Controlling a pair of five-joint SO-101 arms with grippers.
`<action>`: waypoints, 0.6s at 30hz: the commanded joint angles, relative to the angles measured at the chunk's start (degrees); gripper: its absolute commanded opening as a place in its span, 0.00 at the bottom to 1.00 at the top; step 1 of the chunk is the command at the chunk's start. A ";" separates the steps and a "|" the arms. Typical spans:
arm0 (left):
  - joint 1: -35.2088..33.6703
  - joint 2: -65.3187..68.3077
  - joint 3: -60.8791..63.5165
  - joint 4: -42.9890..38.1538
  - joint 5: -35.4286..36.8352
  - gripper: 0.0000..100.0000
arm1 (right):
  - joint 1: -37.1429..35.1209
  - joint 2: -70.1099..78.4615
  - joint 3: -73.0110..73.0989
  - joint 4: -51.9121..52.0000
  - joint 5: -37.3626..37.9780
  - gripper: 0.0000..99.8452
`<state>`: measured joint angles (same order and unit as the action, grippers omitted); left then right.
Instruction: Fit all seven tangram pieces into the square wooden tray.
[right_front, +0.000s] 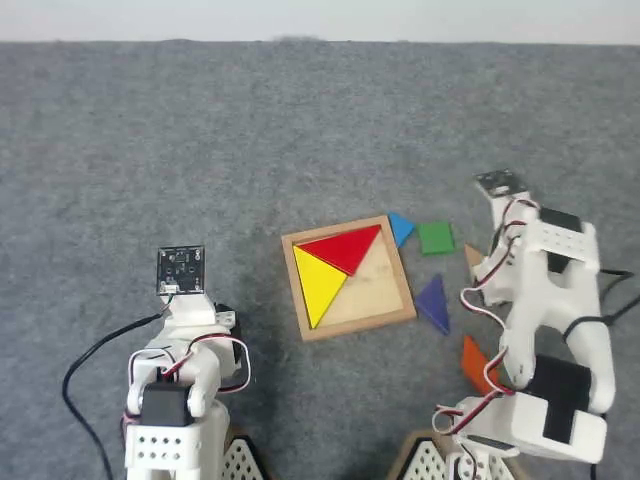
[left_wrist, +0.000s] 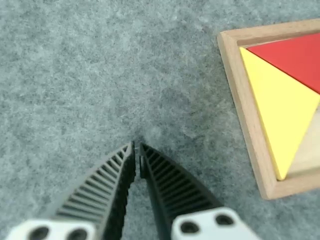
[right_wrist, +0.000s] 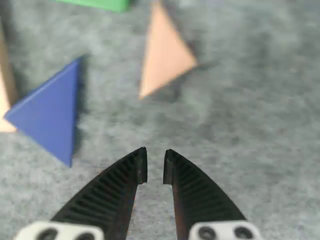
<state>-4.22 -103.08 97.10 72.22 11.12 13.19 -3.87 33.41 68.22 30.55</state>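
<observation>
Left claw (left_wrist: 137, 146) closed empty, right claw (right_wrist: 155, 165) barely parted, I count two triangles (right_front: 345, 248) in wooden tray (right_front: 360, 326), five pieces (right_front: 436, 238) outside.

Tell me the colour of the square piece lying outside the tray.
Green. The square piece shows best in the high view.

Inside the tray (right_front: 360, 324), the first big triangle (right_front: 345, 247) sits at 12 o'clock and the second big triangle (right_front: 318, 282) at 9 o'clock, touching. Outside, the first small triangle (right_front: 400, 228) lies just beside the tray at 1 o'clock, the square piece (right_front: 435, 237) at 2, the second small triangle (right_front: 471, 255) farther out at 3, the middle triangle (right_front: 433, 302) close at 4, the slanted piece (right_front: 475, 362) beyond it.
</observation>
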 joint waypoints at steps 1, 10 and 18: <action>-0.35 -1.14 -0.66 0.09 -0.62 0.01 | -2.07 -1.10 -3.08 9.01 2.90 0.09; -0.35 -1.14 -0.66 0.09 -0.62 0.01 | -8.48 -6.64 10.46 12.35 14.07 0.27; -0.35 -1.14 -0.66 0.09 -0.62 0.01 | -10.42 -7.34 20.22 2.95 14.77 0.27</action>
<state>-4.22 -103.08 97.10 72.22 11.12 3.60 -11.52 53.10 74.20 46.20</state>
